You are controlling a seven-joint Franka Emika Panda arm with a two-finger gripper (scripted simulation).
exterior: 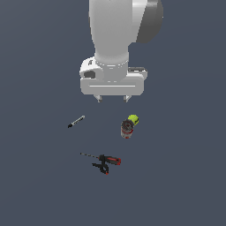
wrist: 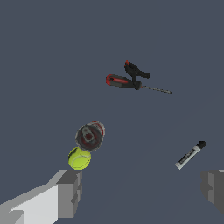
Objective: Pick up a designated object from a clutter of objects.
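The small bright yellow-green ball [exterior: 133, 119] [wrist: 79, 158] is sitting on the flat dark grey-blue floor [exterior: 185, 176] [wrist: 52, 52], touching the short dark cylindrical can with red bands [exterior: 127, 129] [wrist: 90, 135], which is standing upright just beside it. In the exterior view the ball is showing at the can's upper right, partly hidden behind it.

The white arm's gripper [exterior: 112, 99] [wrist: 144, 192] is hanging above the floor with its two grey fingers [wrist: 70, 192] spread wide and holding nothing. In the exterior view the fingertips are pointing down, and the ball is lying lower in the picture, a little toward the exterior view's right of the right-hand fingertip. In the wrist view the ball is sitting just beside the tip of one finger, while the other finger is showing at the far edge of the picture.

The red-and-black screwdriver with a thin metal shaft [exterior: 102, 158] [wrist: 131, 83] is lying well apart from the ball, with a black clamp [exterior: 103, 167] [wrist: 135, 70] touching its handle. The thin dark marker with a pale body [exterior: 76, 122] [wrist: 190, 154] is lying alone, toward the exterior view's left of the can.
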